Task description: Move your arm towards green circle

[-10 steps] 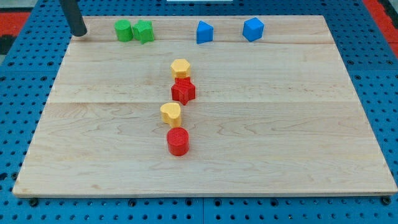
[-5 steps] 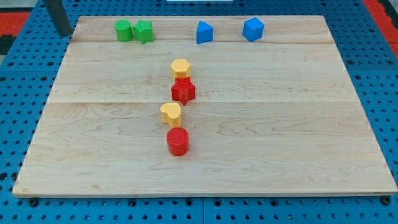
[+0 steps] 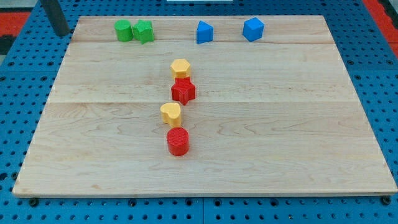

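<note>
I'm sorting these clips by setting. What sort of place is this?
Probably a robotics lab bench: a wooden board on a blue pegboard, small coloured blocks like the green circle, and my tip left of it.

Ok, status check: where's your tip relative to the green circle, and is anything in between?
My tip off the board's top-left corner, left of green circle. Not touching. Path between them clear; green star sits just beyond the circle.
</note>
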`<state>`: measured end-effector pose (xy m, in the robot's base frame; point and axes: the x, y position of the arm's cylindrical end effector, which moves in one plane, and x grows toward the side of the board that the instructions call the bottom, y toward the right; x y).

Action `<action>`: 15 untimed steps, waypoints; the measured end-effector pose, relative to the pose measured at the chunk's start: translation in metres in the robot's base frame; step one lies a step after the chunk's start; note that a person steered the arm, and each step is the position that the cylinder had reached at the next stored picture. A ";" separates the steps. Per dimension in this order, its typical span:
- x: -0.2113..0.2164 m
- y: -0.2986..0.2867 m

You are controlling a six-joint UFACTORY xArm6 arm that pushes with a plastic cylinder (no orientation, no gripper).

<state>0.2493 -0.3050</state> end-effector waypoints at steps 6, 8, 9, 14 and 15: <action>0.013 0.001; 0.014 0.000; 0.014 0.000; 0.011 0.008; 0.010 0.008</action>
<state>0.2591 -0.2968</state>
